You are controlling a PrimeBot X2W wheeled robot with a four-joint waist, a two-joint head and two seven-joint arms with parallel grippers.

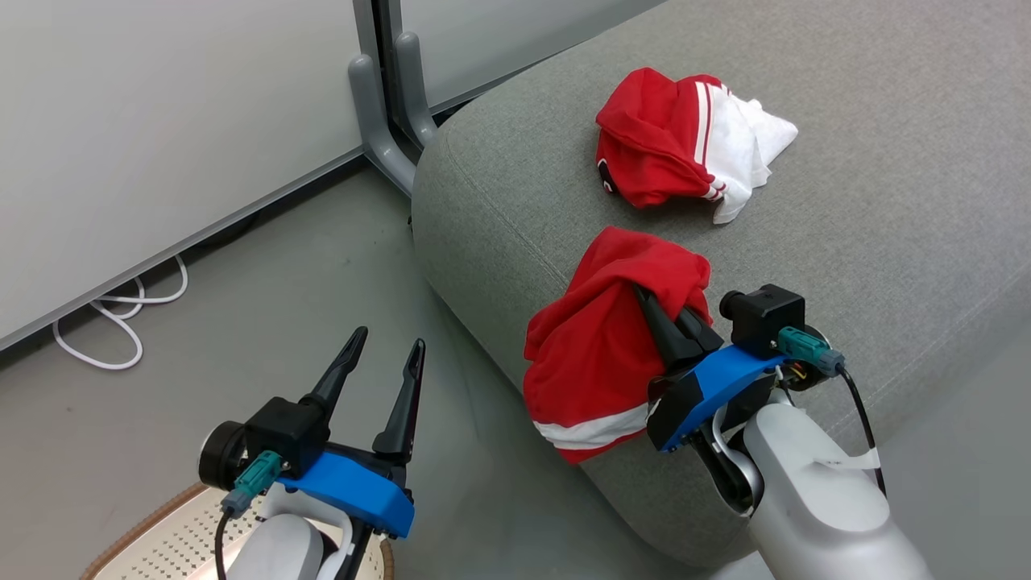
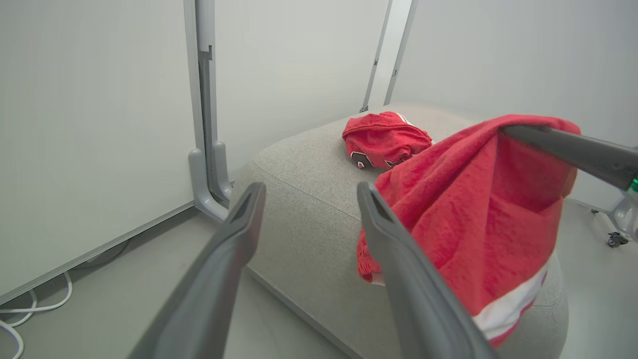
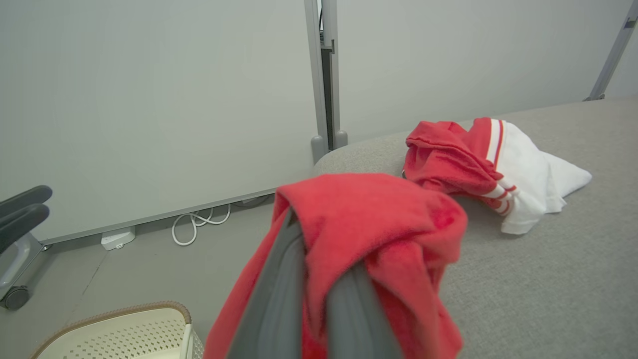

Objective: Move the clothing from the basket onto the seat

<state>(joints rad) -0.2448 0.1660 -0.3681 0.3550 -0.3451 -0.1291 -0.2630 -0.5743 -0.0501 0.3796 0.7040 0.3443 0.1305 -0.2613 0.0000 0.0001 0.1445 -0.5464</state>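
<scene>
Item: red garment (image 1: 592,354), clenched in right jaws, hanging below them over the seat (image 1: 886,242) edge. Advise carrying inward toward other garment (image 1: 660,145) ahead before release. Left jaws: released, empty.

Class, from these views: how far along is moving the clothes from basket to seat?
Done: one red-and-white garment lies on the grey seat. In hand: the right end effector is shut on a second red garment, hanging over the seat's edge. Left: release it fully on the seat. The left end effector is open; the visible part of the basket shows no clothes.
</scene>
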